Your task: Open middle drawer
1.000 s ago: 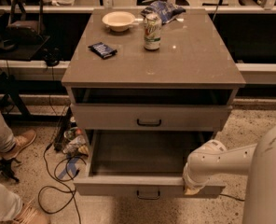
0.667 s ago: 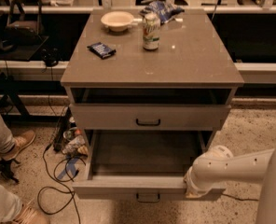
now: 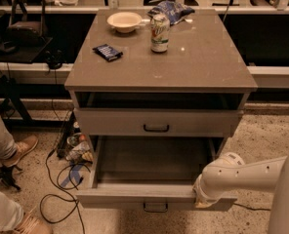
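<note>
The middle drawer (image 3: 125,197) stands pulled well out of the cabinet (image 3: 84,115), its grey inside open to view and bare. One small black handle (image 3: 155,207) sits at the centre of its front. Directly above the middle drawer is one more drawer front (image 3: 110,123), pushed in, with one black handle (image 3: 156,128) of the same kind, so two fronts and two handles show in all. A dark gap lies between that upper front and the grey-brown surface (image 3: 203,62) that tops the cabinet.

The single hand (image 3: 202,202) is at the right end of the middle drawer's front, up against its top edge, at the tip of one white arm (image 3: 247,172) that reaches in from the right. Whether the hand is apart, together or clamped on the front cannot be told.

Four things rest on the surface, all above and behind the middle drawer: one can (image 3: 159,32) standing upright over its centre, one pale bowl (image 3: 124,21) further left, one dark blue packet (image 3: 108,52) lying flat nearer the left edge, and one blue bag (image 3: 172,9) at the far edge.

On the floor left of the middle drawer lie black cables (image 3: 54,172) and some small clutter (image 3: 77,147). Further left are a person's legs and two brown shoes (image 3: 21,149).
</note>
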You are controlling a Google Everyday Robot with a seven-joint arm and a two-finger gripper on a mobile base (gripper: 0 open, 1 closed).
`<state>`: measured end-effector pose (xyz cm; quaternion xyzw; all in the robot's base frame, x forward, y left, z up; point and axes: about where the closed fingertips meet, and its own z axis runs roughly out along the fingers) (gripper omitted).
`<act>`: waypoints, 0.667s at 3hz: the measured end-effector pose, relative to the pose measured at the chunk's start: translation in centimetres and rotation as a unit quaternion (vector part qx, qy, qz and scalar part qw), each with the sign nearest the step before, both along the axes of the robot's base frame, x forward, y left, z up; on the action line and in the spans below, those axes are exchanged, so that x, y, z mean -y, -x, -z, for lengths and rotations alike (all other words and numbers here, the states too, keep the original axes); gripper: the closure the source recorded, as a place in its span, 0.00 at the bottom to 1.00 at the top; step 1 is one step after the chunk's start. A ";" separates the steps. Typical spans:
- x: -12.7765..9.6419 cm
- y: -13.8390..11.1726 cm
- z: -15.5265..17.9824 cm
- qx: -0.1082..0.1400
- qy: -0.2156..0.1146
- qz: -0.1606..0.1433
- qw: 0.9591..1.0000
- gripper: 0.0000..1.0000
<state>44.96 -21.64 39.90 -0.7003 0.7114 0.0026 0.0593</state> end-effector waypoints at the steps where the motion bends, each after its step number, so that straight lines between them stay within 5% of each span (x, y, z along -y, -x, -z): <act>1: 0.0 0.1 0.1 -0.001 0.000 0.000 1.000 0.63; 2: 0.0 0.2 0.2 -0.002 0.000 -0.001 1.000 0.39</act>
